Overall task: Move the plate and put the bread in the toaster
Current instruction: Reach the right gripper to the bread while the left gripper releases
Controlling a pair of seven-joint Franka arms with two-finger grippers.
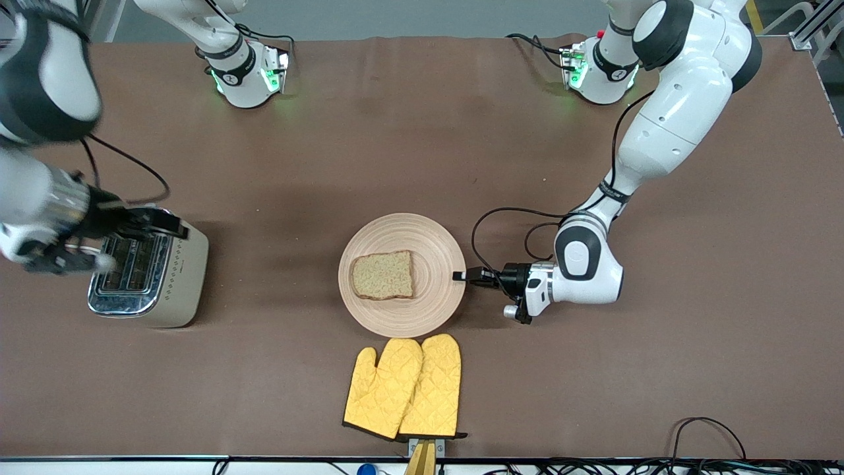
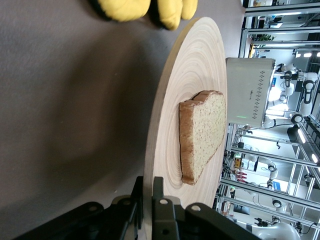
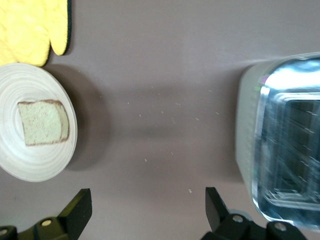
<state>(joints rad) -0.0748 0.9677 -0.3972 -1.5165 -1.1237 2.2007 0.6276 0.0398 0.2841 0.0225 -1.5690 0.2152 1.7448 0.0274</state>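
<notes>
The round beige plate [image 1: 422, 237] is held a little above the table, mid-table, with the brown bread [image 1: 382, 275] slice flat on it. My left gripper [image 1: 459, 276] is shut on the plate's rim at the edge toward the left arm's end; in the left wrist view its jaws pinch the rim [image 2: 148, 187] and the bread [image 2: 202, 135] lies just past them. The cream toaster [image 1: 148, 274] with its chrome top stands toward the right arm's end. My right gripper [image 1: 112, 244] hangs open over the toaster, holding nothing. The right wrist view shows the open gripper [image 3: 147, 210], toaster [image 3: 280, 145], plate [image 3: 30, 170] and bread [image 3: 42, 122].
A pair of yellow oven mitts [image 1: 405, 386] lies just nearer the front camera than the plate, close to the table's front edge. Black cables trail from both wrists.
</notes>
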